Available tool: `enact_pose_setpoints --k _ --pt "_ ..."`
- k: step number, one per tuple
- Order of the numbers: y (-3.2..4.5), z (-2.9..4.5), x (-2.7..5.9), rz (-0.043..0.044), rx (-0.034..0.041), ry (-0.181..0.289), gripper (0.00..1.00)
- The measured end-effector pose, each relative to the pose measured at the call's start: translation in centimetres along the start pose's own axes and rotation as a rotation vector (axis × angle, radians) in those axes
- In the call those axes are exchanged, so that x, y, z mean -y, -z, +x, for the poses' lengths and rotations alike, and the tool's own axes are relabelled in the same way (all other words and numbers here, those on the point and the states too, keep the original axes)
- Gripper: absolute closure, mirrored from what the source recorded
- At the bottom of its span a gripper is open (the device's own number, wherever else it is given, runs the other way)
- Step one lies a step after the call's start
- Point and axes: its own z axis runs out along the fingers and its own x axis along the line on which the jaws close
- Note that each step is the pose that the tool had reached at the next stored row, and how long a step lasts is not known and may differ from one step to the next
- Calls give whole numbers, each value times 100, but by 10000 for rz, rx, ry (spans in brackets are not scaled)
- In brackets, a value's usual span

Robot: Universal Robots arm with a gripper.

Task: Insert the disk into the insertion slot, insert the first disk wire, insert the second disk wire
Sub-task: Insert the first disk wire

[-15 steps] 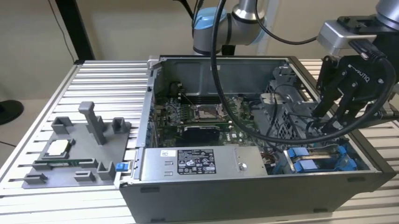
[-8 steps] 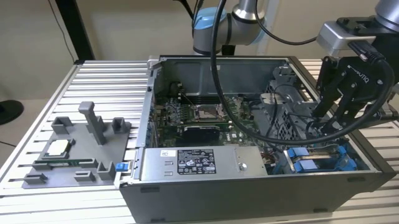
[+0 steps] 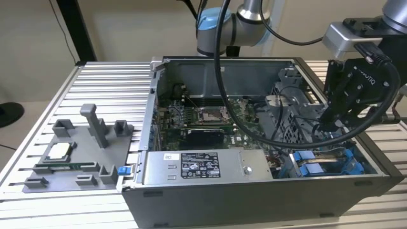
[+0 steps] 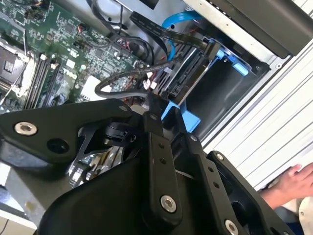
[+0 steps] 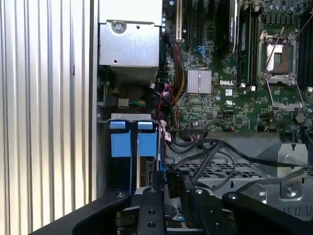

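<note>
Claw (image 5: 172, 186) is at a black wire connector (image 5: 173, 178) just beside the disk (image 5: 146, 145), seated in the insertion slot (image 5: 129, 116).

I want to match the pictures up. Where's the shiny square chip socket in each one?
Exterior view: the socket sits mid-case on the green board, beyond the silver box.
First wrist view: socket across the board from the silver box.
Second wrist view: socket, partly cut off, next to the long memory slots.
Shared landmark: the blue tabs.

Robotics lab: robot arm (image 3: 249, 13) over open PC case (image 3: 254, 198) on slotted aluminium bench (image 3: 108, 76)
</note>
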Motion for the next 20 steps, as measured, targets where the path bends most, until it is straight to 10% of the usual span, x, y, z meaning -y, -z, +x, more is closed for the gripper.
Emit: enact_pose_setpoints --k 6,20 --pt "-2 0 0 20 371 15 0" --pt "-18 33 1 75 536 28 0"
